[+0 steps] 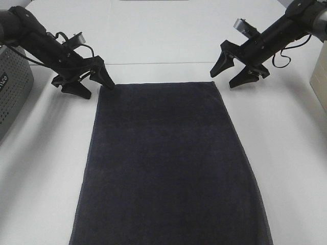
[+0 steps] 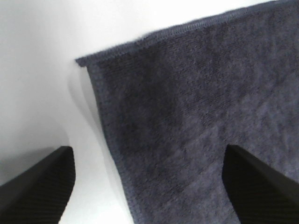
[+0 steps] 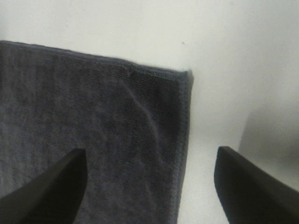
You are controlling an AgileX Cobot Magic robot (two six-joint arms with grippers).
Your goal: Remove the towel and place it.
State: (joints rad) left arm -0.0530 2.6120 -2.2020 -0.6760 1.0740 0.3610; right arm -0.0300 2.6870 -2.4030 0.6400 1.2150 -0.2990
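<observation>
Across the middle of the frame the towel [image 1: 168,163] lies flat on the white table [image 1: 286,153]. The left gripper [image 1: 91,84] and right gripper [image 1: 236,70] hang spread wide, empty, over its far corners; each should pinch just inside the hem, evenly.

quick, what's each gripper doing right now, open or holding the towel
Left gripper: open, empty, at the towel's far left corner.
Right gripper: open, empty, above the far right corner.
</observation>
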